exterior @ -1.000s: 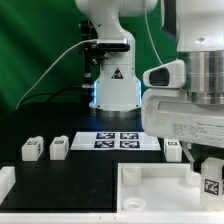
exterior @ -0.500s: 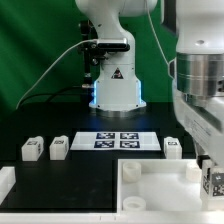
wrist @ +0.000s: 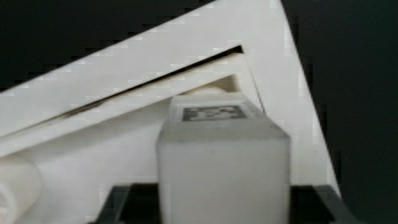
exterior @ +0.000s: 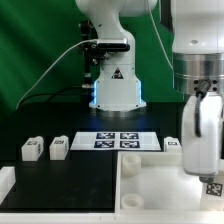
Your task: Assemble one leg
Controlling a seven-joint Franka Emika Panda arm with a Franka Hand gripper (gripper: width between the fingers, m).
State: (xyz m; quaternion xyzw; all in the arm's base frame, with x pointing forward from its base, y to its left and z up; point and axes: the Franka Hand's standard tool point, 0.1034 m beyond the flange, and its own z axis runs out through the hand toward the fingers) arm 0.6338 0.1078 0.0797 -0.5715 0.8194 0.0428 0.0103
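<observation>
My gripper (exterior: pixel 206 172) hangs at the exterior view's right, over the right side of the large white panel (exterior: pixel 150 192). It is shut on a white leg (exterior: pixel 212 184) whose tag shows just below the fingers. In the wrist view the leg (wrist: pixel 222 140) stands between the dark fingers (wrist: pixel 135 205), tag end away from the camera, pointing at a corner of the panel (wrist: pixel 107 110). I cannot tell whether the leg touches the panel. Three more legs lie on the black table: two at the left (exterior: pixel 31 148) (exterior: pixel 58 146) and one behind the panel (exterior: pixel 172 146).
The marker board (exterior: pixel 118 140) lies flat in the middle, in front of the robot base (exterior: pixel 115 85). A white part (exterior: pixel 5 182) sits at the exterior view's left edge. A green backdrop is behind.
The hand has turned in place from its wide side to its narrow one above the panel's right side. The held leg stayed near the right edge and kept its height.
</observation>
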